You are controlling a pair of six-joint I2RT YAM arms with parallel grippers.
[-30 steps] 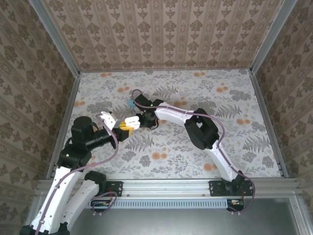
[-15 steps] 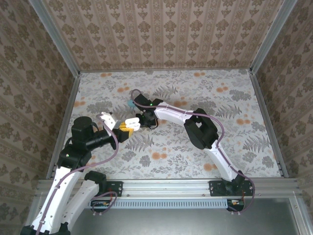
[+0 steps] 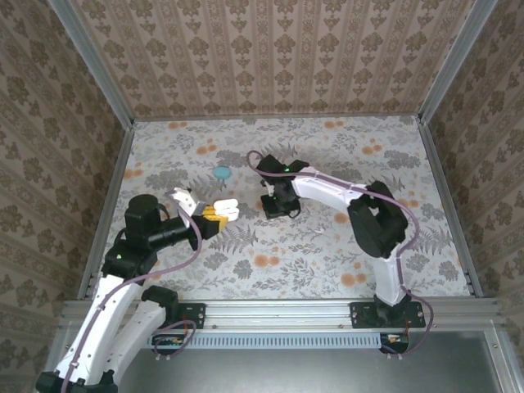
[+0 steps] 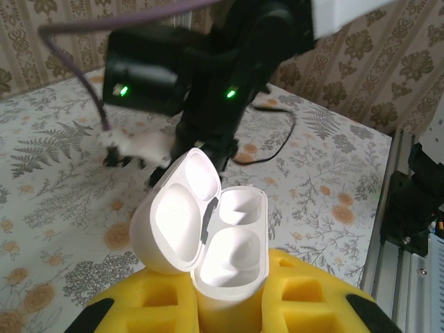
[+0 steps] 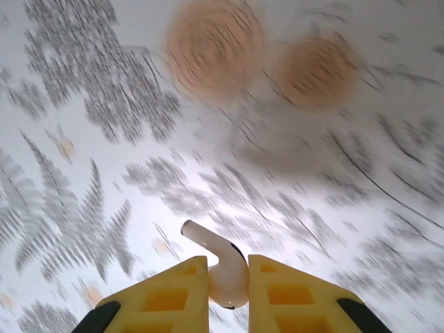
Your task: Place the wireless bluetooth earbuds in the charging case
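Note:
An open white charging case (image 4: 229, 243) stands upright in my left gripper (image 4: 225, 295), which is shut on it. Its lid (image 4: 173, 218) is hinged back to the left and both wells look empty. From above, the case (image 3: 224, 208) is at the left gripper (image 3: 214, 214), left of centre. My right gripper (image 5: 227, 269) is shut on a white earbud (image 5: 208, 244) whose stem points up and left, over the patterned table. In the top view the right gripper (image 3: 277, 206) hovers a short way right of the case, apart from it. The teal earbuds are out of view.
A small teal round case (image 3: 222, 173) lies on the table behind the white case. The right arm's black wrist (image 4: 208, 76) with green lights looms just beyond the case in the left wrist view. Patterned walls enclose the table (image 3: 327, 246) on three sides.
The right gripper has swung right and slightly nearer, away from the spot by the teal case, which is now uncovered. The left gripper and case have barely shifted.

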